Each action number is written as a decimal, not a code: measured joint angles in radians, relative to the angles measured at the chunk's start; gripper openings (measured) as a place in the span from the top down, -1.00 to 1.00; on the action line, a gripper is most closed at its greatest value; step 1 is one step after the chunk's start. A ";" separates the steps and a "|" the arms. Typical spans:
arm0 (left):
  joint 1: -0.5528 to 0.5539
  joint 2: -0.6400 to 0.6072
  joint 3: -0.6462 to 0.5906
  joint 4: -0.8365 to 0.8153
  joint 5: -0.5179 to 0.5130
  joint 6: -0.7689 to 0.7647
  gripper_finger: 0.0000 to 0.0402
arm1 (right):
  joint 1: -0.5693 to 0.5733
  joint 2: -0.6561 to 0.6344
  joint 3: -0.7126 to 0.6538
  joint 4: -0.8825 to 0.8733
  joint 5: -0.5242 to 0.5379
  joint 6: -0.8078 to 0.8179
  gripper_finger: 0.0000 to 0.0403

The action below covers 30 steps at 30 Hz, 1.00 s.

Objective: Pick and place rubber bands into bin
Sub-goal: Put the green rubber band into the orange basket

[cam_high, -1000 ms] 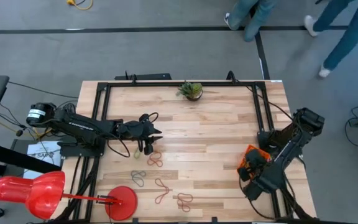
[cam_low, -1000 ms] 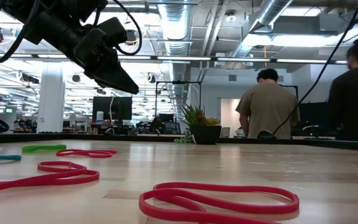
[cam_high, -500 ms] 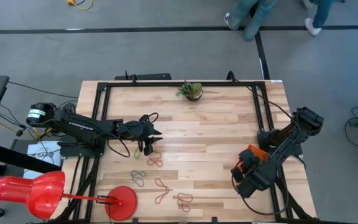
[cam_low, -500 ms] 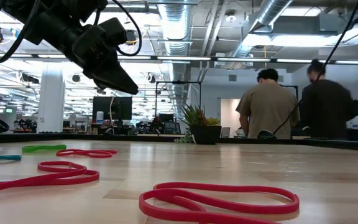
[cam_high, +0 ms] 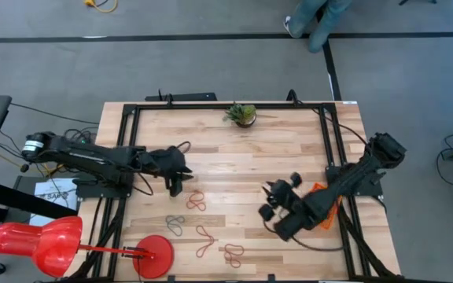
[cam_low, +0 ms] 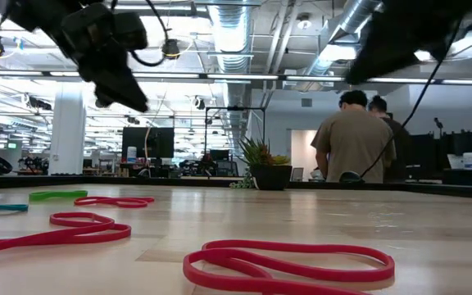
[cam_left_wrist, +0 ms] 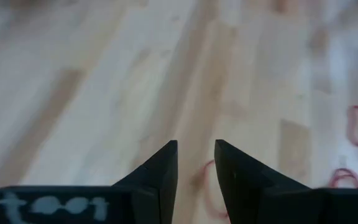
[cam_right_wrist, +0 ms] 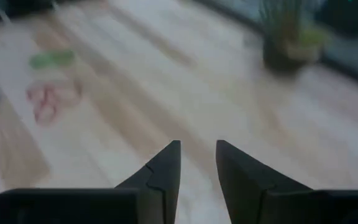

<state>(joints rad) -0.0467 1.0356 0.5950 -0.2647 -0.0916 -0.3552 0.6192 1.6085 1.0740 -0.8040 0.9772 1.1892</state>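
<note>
Right tool [cam_high: 278, 211] hangs over bare bench [cam_high: 242, 157], fingers parted with a narrow gap, holding nothing; the bin [cam_high: 325, 206] sits just behind it under the arm. Left tool [cam_high: 176, 182] hovers likewise parted and empty, the bands [cam_high: 196, 201] just ahead of it.

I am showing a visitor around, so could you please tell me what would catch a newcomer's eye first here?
Probably the red rubber bands scattered near the table's front-left, beside a round red disc. Next, the right claw reaching out over the middle, with the orange bin behind it by the right edge.
</note>
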 joint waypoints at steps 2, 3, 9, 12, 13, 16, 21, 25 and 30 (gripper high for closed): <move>0.000 -0.052 0.006 -0.095 -0.032 -0.047 0.52 | -0.047 0.000 0.000 0.131 0.017 -0.175 0.52; 0.000 -0.076 0.006 -0.139 -0.036 -0.077 0.52 | -0.071 0.000 0.000 0.200 0.008 -0.260 0.52; -0.059 -0.107 -0.055 -0.215 -0.084 -0.307 0.52 | -0.189 0.050 -0.002 0.554 -0.187 -0.642 0.51; -0.109 -0.074 -0.110 -0.185 -0.112 -0.409 0.52 | -0.230 0.116 0.002 0.720 -0.324 -0.780 0.51; -0.128 -0.057 -0.122 -0.188 -0.133 -0.450 0.52 | -0.241 0.135 -0.002 0.751 -0.372 -0.825 0.51; -0.177 -0.018 -0.140 -0.198 -0.183 -0.539 0.52 | -0.279 0.190 -0.001 0.916 -0.523 -0.978 0.51; -0.246 0.052 -0.140 -0.131 -0.190 -0.576 0.52 | -0.348 0.196 0.003 1.105 -0.674 -1.144 0.51; -0.280 0.127 -0.140 -0.077 -0.210 -0.621 0.52 | -0.405 0.192 0.000 1.210 -0.699 -1.172 0.51; -0.298 0.240 -0.140 -0.054 -0.213 -0.680 0.52 | -0.463 0.198 0.000 1.251 -0.758 -1.171 0.51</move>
<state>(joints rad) -0.3443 1.2760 0.4553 -0.3187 -0.3048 -1.0352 0.1557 1.8063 1.0741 0.4474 0.2193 0.0177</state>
